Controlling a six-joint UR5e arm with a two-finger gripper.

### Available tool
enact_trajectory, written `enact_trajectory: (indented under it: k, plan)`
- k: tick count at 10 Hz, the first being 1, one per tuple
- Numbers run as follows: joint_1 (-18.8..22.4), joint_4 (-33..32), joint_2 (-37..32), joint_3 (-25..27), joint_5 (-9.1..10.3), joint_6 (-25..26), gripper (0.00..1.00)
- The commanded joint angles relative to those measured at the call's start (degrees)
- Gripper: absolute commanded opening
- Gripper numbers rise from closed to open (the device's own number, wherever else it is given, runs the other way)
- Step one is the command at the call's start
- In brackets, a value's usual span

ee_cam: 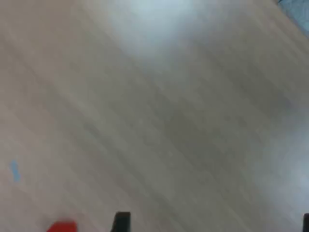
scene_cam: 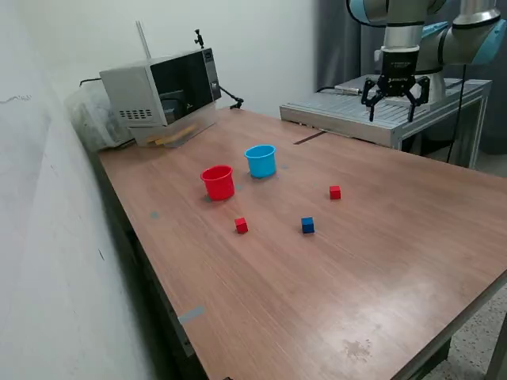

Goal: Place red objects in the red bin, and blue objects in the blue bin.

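Wood-grain table (scene_cam: pixel 380 261) fills most of the exterior view, with a white wall behind and a microwave (scene_cam: pixel 162 91) at its far corner. Red cup (scene_cam: pixel 218 182) and blue cup (scene_cam: pixel 261 161) stand just beside each other, apart, near the table's middle, toward the microwave end. Three cubes lie loose on the wood: a red cube (scene_cam: pixel 241 226) close in front of the red cup, a blue cube (scene_cam: pixel 307 226) near it, and a second red cube (scene_cam: pixel 335 192) toward the far edge. I see only one blue cube. Gripper (scene_cam: pixel 394 103) hangs high above the far edge by a metal stand (scene_cam: pixel 372 111), fingers spread wide and empty. Wrist view is blurred: bare wood and a red scrap at the frame's rim. No cube looks sorted yet, so the job seems at its start; next calls for coming down over one cube with fingers straddling it
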Motion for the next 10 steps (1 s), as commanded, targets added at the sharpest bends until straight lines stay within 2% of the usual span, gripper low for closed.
enact_trajectory:
  k: [1,2,4,6,10]
  plan:
    - [-2.60,-0.09,6.83,-8.37,2.20,-7.02,1.00]
    - [-4.78,-0.09,11.56,-12.40,4.29,-8.35,1.00]
    - [-6.64,-0.09,18.61,-18.22,6.76,-11.08,1.00]
    - [-7.09,-0.09,21.09,-20.34,7.04,-12.75,1.00]
    - [-7.00,-1.41,28.03,-20.88,7.13,-13.02,1.00]
